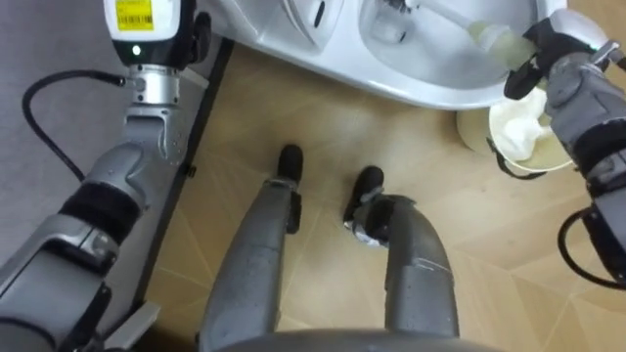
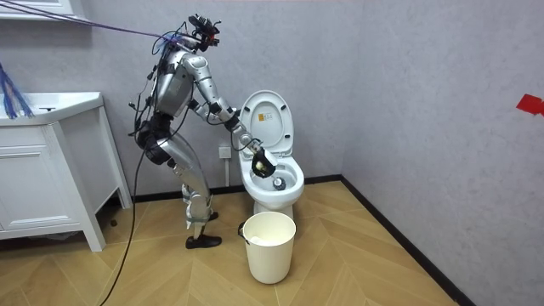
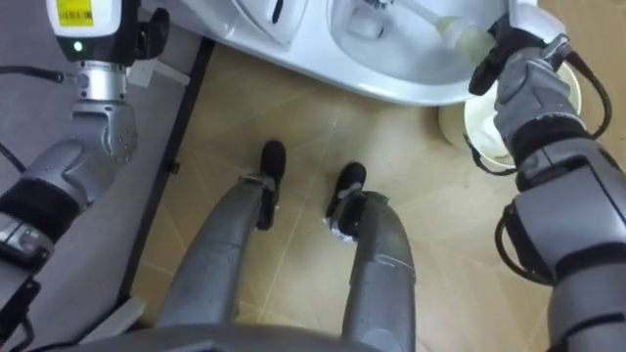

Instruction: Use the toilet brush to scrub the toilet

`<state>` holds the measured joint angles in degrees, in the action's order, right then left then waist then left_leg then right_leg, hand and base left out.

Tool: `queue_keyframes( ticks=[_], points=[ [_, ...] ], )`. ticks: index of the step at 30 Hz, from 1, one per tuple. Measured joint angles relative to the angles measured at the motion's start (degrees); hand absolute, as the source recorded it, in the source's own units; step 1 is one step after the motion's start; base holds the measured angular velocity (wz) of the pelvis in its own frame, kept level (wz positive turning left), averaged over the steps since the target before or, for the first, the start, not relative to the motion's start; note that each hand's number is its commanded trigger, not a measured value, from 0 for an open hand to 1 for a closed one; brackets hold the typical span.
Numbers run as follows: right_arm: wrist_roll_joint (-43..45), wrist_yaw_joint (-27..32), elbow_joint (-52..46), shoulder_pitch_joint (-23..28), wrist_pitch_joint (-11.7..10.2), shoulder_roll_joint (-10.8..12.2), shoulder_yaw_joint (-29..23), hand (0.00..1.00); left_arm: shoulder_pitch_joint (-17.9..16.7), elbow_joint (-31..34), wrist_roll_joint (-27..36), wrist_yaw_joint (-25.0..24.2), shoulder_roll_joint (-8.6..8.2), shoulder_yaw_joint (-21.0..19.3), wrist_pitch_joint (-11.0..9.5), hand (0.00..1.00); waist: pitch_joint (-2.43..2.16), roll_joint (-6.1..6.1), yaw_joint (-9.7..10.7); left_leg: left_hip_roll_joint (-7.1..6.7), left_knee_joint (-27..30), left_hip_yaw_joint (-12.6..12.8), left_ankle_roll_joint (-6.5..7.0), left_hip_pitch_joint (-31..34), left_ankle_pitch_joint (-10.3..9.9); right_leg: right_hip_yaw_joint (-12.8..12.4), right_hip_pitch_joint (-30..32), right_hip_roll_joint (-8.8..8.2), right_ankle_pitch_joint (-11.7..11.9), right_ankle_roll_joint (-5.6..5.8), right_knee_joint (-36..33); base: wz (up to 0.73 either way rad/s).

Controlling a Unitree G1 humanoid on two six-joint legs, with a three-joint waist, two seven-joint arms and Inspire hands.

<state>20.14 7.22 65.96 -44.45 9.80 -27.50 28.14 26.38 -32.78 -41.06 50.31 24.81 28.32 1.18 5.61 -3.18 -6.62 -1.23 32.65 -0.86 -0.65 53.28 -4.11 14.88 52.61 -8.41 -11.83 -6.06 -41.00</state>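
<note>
The white toilet (image 1: 421, 78) stands before me with its lid up (image 2: 265, 119). My right hand (image 1: 548, 68) reaches over the bowl's right rim. Its dark fingers are curled round the pale handle of the toilet brush (image 1: 489, 37), which slants down into the bowl toward the view's upper left. In the room view I stand bent forward at the toilet, with that hand (image 2: 262, 161) low over the bowl. My left forearm (image 1: 147, 108) rises along the left side and runs out at the top edge.
A cream bucket (image 2: 270, 246) stands on the wood floor in front of the toilet, just below my right hand (image 3: 523, 88) in the eye views. A white cabinet (image 2: 51, 178) stands at the room view's left. A grey wall is behind the toilet.
</note>
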Motion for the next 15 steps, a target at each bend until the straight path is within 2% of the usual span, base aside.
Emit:
queue_keyframes(
  ticks=[3, 6, 8, 10, 11, 12, 13, 15],
  points=[
    [-0.39, 0.26, 0.06, 0.78, -0.12, -0.03, 0.17, 1.00, 0.45, -0.07, -0.13, -1.14, -1.23, 0.00, 1.41, 0.00, -0.01, 0.09, -0.06, -0.48, 0.11, -0.20, -0.19, -0.34, 0.00, 0.03, -0.13, -0.48, -0.21, 0.18, -0.52, 0.04],
    [-1.88, 0.91, 0.20, 3.73, -0.54, 0.76, 0.10, 1.00, 0.62, -0.40, -0.16, -2.62, -2.09, 0.06, 1.75, 0.00, 0.05, 0.66, -0.06, -0.54, 0.13, -0.60, -0.13, -1.11, -0.18, 0.74, -1.49, -0.63, -0.62, 0.38, -0.34, 0.09],
    [-1.06, 1.52, 0.29, 4.96, -0.35, 1.19, 0.15, 1.00, 0.79, -0.52, -0.32, -2.93, -3.27, 0.07, 2.25, 0.00, 0.32, 2.05, -0.49, -0.38, 0.48, -1.11, -0.06, -1.23, -0.28, 1.33, -2.26, -0.35, -0.49, 0.77, 0.51, 0.04],
    [5.06, 1.42, 0.45, 6.95, -0.04, 2.81, 0.19, 1.00, 0.74, -0.94, -0.46, -3.71, -5.16, -0.08, 2.79, 0.00, 0.22, 4.11, -1.14, -0.41, 0.86, -1.13, 0.16, -1.33, -0.52, 1.36, -2.61, -0.26, -0.33, 1.01, 0.85, 0.00],
    [7.38, 1.52, 0.40, 7.60, 0.38, 3.30, 0.29, 1.00, 0.75, -1.05, -0.83, -3.84, -5.60, -0.17, 2.78, 0.00, 0.21, 4.56, -1.50, -0.38, 0.94, -1.09, 0.19, -1.32, -0.54, 1.29, -2.61, -0.13, -0.23, 1.07, 1.01, -0.07],
    [9.81, 2.83, 0.22, 8.71, 1.71, 4.40, -0.04, 1.00, 0.53, -1.11, -1.10, -3.95, -6.37, -0.57, 2.78, 0.00, 0.11, 5.37, -1.78, -0.38, 0.82, -1.03, 0.26, -1.22, -0.58, 1.29, -2.61, 0.19, -0.11, 1.10, 1.20, -0.07],
    [11.81, 3.63, -1.06, 9.19, 2.72, 5.35, 0.07, 1.00, 0.00, -1.11, -1.05, -3.83, -6.56, -1.11, 2.77, 0.00, -0.07, 5.73, -1.75, -0.35, 0.72, -0.97, 0.28, -1.24, -0.68, 1.31, -2.59, 0.29, 0.03, 0.97, 1.37, -0.08],
    [14.34, 3.62, -3.39, 10.41, 3.77, 5.38, 0.39, 1.00, -0.38, -1.11, -0.85, -3.87, -6.73, -1.23, 2.75, 0.00, -0.25, 6.12, -1.66, 0.01, 0.93, -1.01, 0.24, -1.45, -0.82, 1.64, -3.21, 0.61, 0.08, 0.94, 1.88, -0.03]
  ],
)
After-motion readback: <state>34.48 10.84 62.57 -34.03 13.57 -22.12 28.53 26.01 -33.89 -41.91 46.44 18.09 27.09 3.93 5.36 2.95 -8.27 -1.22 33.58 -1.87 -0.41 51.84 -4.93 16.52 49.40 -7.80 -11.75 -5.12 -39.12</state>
